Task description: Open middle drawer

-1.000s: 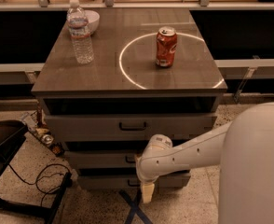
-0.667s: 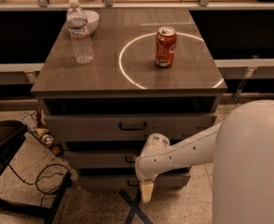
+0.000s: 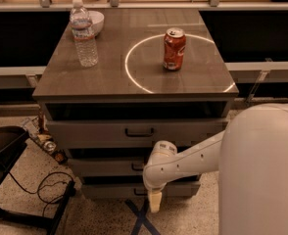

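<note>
Middle drawer [image 3: 102,167]: lay just up-left of low-hanging gripper [image 3: 155,201]; bar handle [image 3: 136,167] horizontal; jaws fully open.

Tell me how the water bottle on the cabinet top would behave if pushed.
The water bottle stands tall and narrow on the smooth cabinet top, so a high push would likely tip it; low, it may slide. Clear thin plastic probably dents under a squeeze. The gripper hangs low before the bottom drawer, far from it.
</note>
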